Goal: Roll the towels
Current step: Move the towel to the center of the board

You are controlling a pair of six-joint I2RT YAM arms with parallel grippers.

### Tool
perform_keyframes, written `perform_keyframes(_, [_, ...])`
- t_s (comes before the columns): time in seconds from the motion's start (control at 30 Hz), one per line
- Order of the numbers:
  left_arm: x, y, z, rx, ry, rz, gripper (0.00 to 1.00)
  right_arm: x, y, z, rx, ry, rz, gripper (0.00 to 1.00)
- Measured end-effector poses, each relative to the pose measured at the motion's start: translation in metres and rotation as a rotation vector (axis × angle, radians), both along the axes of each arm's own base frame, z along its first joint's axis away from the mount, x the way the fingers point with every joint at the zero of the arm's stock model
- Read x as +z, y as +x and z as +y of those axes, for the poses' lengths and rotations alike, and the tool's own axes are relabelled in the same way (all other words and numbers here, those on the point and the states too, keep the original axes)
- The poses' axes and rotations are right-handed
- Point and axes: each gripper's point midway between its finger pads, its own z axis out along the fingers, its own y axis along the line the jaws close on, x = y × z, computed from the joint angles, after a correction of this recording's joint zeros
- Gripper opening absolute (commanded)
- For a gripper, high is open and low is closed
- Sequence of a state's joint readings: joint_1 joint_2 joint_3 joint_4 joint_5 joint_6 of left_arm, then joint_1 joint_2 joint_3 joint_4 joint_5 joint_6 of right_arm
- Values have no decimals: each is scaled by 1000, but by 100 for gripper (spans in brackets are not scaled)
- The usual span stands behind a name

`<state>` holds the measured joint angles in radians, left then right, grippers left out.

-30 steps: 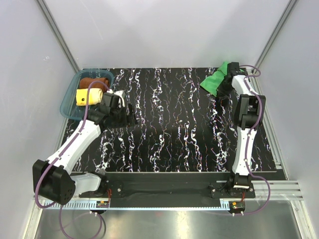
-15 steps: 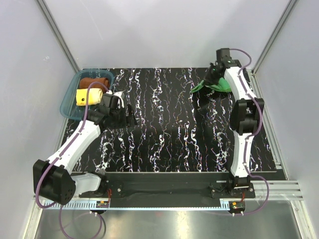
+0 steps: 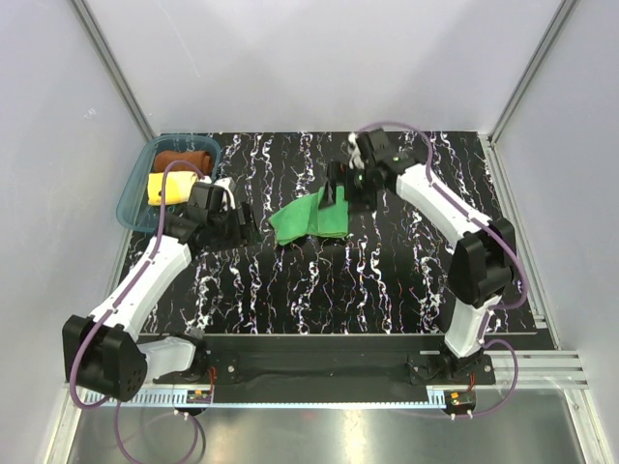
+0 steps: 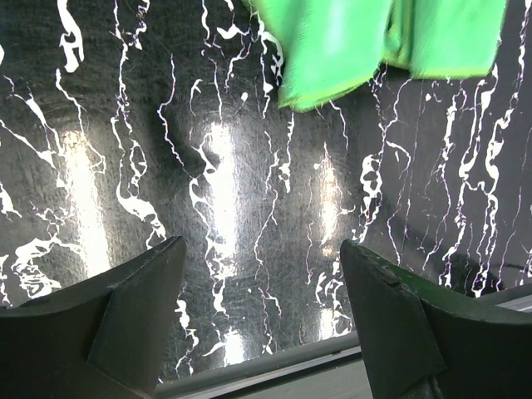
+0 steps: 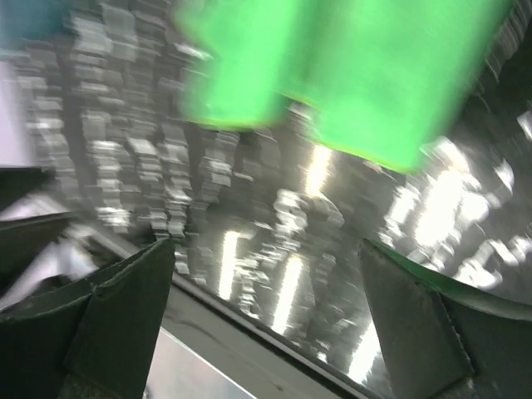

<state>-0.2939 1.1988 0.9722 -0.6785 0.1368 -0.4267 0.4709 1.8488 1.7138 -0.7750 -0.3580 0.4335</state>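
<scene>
- The green towel (image 3: 308, 218) lies bunched and partly folded near the middle of the top view, just left of centre. It is neither flat nor rolled.
- The rust-brown towel (image 3: 184, 157) and pale yellow towel (image 3: 164, 188) sit rolled in the teal tray (image 3: 131, 198) at the upper left, so I judge this is the last one.
- My right gripper (image 3: 338, 193) is at the towel's upper right edge with its jaws wide apart and nothing between them. In its own blurred view the cloth fills the top of the frame, beyond the fingers.
- My left gripper (image 3: 250, 224) hangs just left of the towel, also spread and empty.
- To do this step well I should first spread the cloth flat. I would pinch one corner on each side and pull them apart until the folds are gone, then roll from one straight edge with even pressure.
- The table (image 3: 387, 280) is black with white marbling and glossy, so the cloth may slide rather than roll.
- Plain pale walls with metal rails close in three sides.
</scene>
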Motion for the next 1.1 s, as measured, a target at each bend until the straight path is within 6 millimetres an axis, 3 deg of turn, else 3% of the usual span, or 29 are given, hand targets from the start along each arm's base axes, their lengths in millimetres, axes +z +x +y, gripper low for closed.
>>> perform_keyframes(0.13, [1, 1, 1, 3, -6, -1, 80, -64, -22, -24, -42, -115, 132, 88])
perform_keyframes(0.2, [1, 1, 1, 3, -9, 0, 80, -79, -25, -27, -50, -165, 147, 84])
perform_keyframes(0.33, [1, 1, 2, 7, -12, 0, 80, -80, -24, 1, -2, -225, 80, 79])
perform_keyframes(0.43, [1, 2, 3, 17, -12, -1, 79, -78, -23, 31, 45, -230, 22, 67])
perform_keyframes(0.57, [-7, 7, 2, 64, -28, 13, 74, -85, -20, 42, 53, -250, 3, 64])
perform_keyframes(0.67, [-32, 13, -6, 110, -79, 49, 60, -91, -14, 38, 34, -270, -5, 63])
perform_keyframes(0.77, [-65, 17, -15, 169, -138, 92, 57, -95, -13, 29, 8, -290, -25, 63])
perform_keyframes(0.87, [-88, 19, -24, 256, -232, 105, 55, -104, -31, 10, -17, -317, -10, 63])
perform_keyframes(1.1, [-103, 46, -41, 426, -453, 65, 52, -102, -83, -29, -80, -287, -2, 62])
